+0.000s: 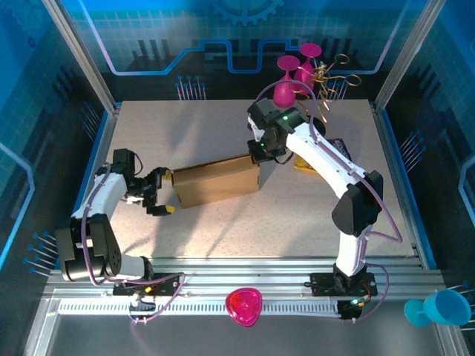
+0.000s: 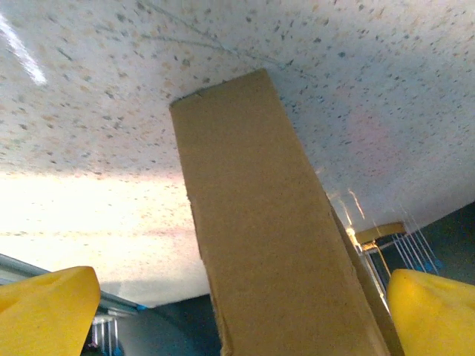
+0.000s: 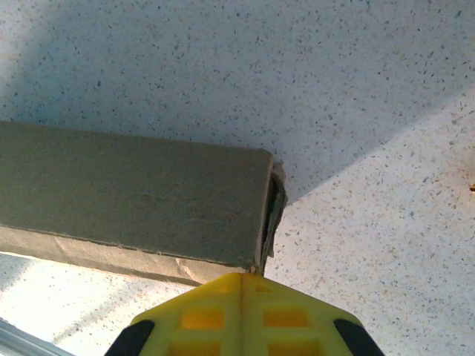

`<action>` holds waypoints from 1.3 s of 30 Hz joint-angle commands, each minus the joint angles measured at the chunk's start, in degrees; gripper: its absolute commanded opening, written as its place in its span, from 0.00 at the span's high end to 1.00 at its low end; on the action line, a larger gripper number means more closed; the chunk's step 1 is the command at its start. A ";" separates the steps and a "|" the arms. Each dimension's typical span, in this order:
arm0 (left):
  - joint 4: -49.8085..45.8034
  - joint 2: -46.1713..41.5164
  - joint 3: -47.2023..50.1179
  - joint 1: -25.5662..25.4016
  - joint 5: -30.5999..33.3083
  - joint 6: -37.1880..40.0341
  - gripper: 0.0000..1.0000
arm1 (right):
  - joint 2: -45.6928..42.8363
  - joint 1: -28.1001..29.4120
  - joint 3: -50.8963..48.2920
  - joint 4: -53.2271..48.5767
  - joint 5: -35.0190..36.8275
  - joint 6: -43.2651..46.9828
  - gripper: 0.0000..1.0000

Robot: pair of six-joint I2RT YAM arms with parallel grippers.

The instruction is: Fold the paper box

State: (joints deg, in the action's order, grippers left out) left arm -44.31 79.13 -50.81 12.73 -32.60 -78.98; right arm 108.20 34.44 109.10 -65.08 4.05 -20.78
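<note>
While the left claw (image 1: 165, 193) lies spread at the paper box (image 1: 217, 182), the right claw (image 1: 256, 156) points down, pressed together.

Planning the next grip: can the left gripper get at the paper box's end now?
Likely yes: the left gripper stands open, facing the paper box end-on, with nothing between them.

Your left wrist camera cuts the paper box (image 2: 263, 245) off at the bottom edge; from above, your right arm (image 1: 326, 159) hides most of a packet (image 1: 341, 146), its print unreadable.
</note>
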 commanded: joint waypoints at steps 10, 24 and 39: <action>-16.51 -9.44 -15.15 -2.43 23.61 38.44 0.21 | -2.45 -0.58 0.44 -0.36 -1.35 0.25 1.00; -4.88 -14.48 -12.68 -15.02 33.85 68.19 0.31 | -4.30 -2.37 0.19 0.08 -4.96 1.52 0.88; -3.32 -8.36 -15.44 -15.19 31.02 69.49 0.35 | -2.98 -3.72 -2.16 5.37 -5.55 8.53 0.53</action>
State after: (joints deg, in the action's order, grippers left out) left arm -48.66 69.91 -64.34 -2.07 -0.71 -10.37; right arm 104.79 31.16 107.55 -61.01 -0.51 -14.37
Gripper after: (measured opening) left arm 0.651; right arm 0.477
